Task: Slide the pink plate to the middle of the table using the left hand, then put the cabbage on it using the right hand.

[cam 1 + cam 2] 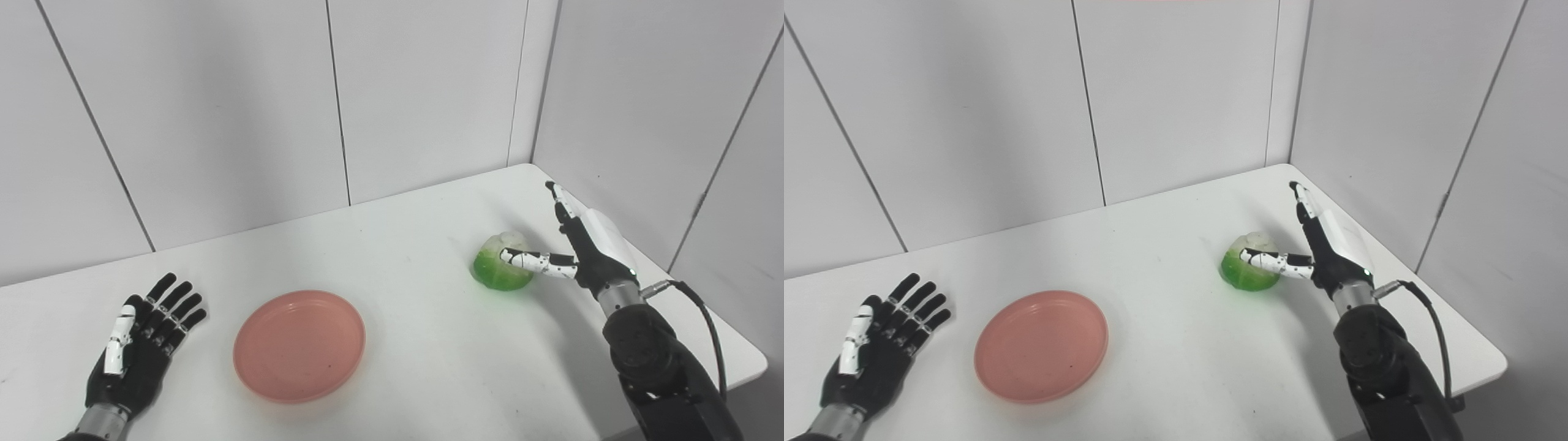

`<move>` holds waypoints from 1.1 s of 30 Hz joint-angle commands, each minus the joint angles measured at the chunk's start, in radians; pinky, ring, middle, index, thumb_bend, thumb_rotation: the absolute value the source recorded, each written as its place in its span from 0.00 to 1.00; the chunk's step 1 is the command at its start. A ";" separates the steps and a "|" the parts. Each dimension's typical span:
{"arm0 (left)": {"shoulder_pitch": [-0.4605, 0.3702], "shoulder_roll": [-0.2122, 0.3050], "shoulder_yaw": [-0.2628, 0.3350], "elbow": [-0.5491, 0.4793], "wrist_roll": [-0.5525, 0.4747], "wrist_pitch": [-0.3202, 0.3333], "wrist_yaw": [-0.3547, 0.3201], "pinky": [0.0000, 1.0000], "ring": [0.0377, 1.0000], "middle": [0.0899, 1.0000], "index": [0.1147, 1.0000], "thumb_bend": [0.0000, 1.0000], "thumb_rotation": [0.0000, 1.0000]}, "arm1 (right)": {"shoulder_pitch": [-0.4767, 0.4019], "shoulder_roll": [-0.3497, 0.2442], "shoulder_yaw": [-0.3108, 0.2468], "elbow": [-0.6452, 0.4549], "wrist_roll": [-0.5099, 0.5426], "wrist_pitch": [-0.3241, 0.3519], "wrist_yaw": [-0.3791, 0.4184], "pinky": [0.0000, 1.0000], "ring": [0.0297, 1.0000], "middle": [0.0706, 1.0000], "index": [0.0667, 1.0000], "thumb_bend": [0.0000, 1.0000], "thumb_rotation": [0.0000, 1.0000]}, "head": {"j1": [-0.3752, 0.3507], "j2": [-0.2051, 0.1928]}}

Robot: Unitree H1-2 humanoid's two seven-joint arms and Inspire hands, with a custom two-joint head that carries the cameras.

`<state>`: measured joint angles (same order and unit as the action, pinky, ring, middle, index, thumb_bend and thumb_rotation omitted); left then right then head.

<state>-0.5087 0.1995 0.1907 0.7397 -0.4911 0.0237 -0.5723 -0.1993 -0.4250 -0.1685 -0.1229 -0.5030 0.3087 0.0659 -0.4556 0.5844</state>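
Plate (299, 345) parked lower middle already — left hand (139, 349) flat, fingers spread, empty. Right hand (582, 245) open beside cabbage (501, 269), thumb touching — no grasp yet, placing still left.

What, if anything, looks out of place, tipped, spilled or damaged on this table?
Nothing stands out. The pink plate lies flat and empty, the cabbage sits whole on the table, and nothing is spilled. The left hand rests open beside the plate; the right hand is open at the cabbage, thumb across it.
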 commanded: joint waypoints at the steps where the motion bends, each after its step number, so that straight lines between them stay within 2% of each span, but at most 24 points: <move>1: 0.117 -0.003 -0.009 0.058 0.026 0.072 0.025 0.82 0.83 0.83 0.83 0.44 0.83 | -0.053 -0.034 0.001 0.008 0.017 -0.019 -0.008 0.82 0.96 1.00 1.00 1.00 0.59 | 0.001 0.001; 6: 0.116 0.003 -0.016 0.060 0.030 0.065 0.017 0.82 0.83 0.83 0.83 0.44 0.85 | -0.071 -0.049 0.026 0.053 0.010 -0.014 -0.009 0.87 0.98 1.00 1.00 1.00 0.59 | 0.000 0.007; 12: 0.122 0.001 -0.012 0.039 0.023 0.085 0.029 0.82 0.83 0.83 0.82 0.44 0.82 | -0.096 -0.067 0.047 0.110 0.012 -0.011 -0.015 0.88 0.99 1.00 1.00 1.00 0.58 | 0.002 0.017; 19: 0.125 0.004 -0.013 0.033 0.020 0.088 0.020 0.82 0.83 0.83 0.82 0.44 0.84 | -0.123 -0.080 0.063 0.166 0.009 0.003 -0.016 0.81 0.98 1.00 1.00 1.00 0.56 | 0.000 0.023; 22: 0.128 0.005 -0.016 0.027 0.024 0.087 0.021 0.83 0.84 0.84 0.83 0.44 0.84 | -0.127 -0.087 0.066 0.180 0.008 0.000 -0.019 0.86 0.99 1.00 1.00 1.00 0.56 | -0.001 0.025; 27: 0.131 0.007 -0.018 0.015 0.022 0.095 0.016 0.83 0.84 0.84 0.83 0.45 0.83 | -0.142 -0.095 0.065 0.220 0.035 -0.008 -0.011 0.81 0.98 1.00 1.00 1.00 0.56 | 0.003 0.031; 33: 0.134 0.008 -0.020 0.010 0.022 0.097 0.016 0.83 0.84 0.84 0.84 0.45 0.84 | -0.158 -0.104 0.078 0.242 0.062 0.005 0.016 0.71 0.92 1.00 1.00 1.00 0.55 | 0.005 0.036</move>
<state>-0.4786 0.2082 0.1837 0.6863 -0.4927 0.0448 -0.5740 -0.3051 -0.4949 -0.0881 0.1345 -0.4462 0.3087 0.0843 -0.4525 0.6197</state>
